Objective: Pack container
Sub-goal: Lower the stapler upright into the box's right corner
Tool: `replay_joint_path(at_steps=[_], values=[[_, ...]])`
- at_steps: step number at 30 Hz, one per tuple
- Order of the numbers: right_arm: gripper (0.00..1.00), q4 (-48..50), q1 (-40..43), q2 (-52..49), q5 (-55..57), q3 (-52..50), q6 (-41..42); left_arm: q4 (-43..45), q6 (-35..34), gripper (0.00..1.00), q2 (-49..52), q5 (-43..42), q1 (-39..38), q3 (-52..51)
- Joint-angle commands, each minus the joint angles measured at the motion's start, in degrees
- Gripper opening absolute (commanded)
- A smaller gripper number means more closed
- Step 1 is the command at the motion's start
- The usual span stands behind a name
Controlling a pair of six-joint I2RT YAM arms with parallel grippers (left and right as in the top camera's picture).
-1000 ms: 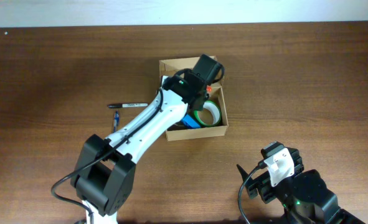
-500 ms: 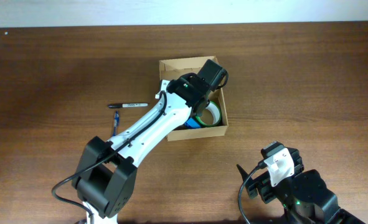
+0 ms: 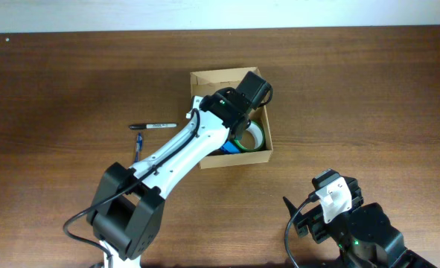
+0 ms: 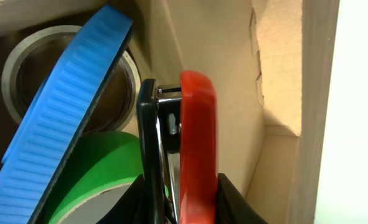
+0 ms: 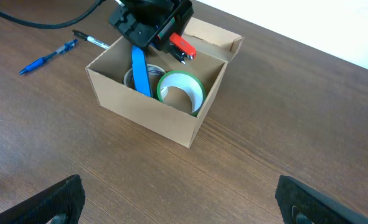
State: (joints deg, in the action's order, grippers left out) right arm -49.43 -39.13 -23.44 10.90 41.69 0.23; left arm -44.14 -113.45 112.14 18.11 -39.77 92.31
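The container, a tan cardboard box (image 3: 234,158), stands open at the table's middle and also shows in the right wrist view (image 5: 146,115). My left gripper (image 3: 248,93) reaches into its far right corner, shut on a red and black stapler (image 4: 196,143), which is held upright beside the box wall (image 4: 233,93). The stapler shows in the right wrist view (image 5: 182,45) at the box's rim. Inside lie a green tape roll (image 5: 180,87), a grey tape roll (image 4: 22,74) and a flat blue ribbed whiteboard eraser. My right gripper (image 5: 184,199) is wide open and empty over bare table in front.
A black marker (image 3: 152,126) and a blue pen (image 3: 138,145) lie on the table left of the box. The box's flap lid (image 5: 218,37) stands open at its far side. The table's far edge runs along the top.
My left gripper shifted slightly toward me and deeper into the box's corner with the stapler, then held still. The right arm has not moved.
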Motion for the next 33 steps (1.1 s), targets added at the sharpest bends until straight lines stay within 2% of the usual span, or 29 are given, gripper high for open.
replay_joint_path(at_steps=[1,23,27,33], values=[[0.99,0.2,0.3,0.3,0.1,-0.3,0.7,0.2,-0.6,0.02,1.4,-0.8,-0.3,0.2],[0.99,0.2,0.3,0.3,0.1,-0.3,0.7,3.5,-0.6,0.02,5.3,-2.3,-0.5,0.1],[0.99,0.2,0.3,0.3,0.1,-0.3,0.7,5.0,-0.6,0.18,5.3,-2.3,-0.5,0.2],[0.99,0.2,0.3,0.3,0.1,-0.3,0.7,7.9,-0.6,0.22,5.2,-2.3,-0.5,0.2]])
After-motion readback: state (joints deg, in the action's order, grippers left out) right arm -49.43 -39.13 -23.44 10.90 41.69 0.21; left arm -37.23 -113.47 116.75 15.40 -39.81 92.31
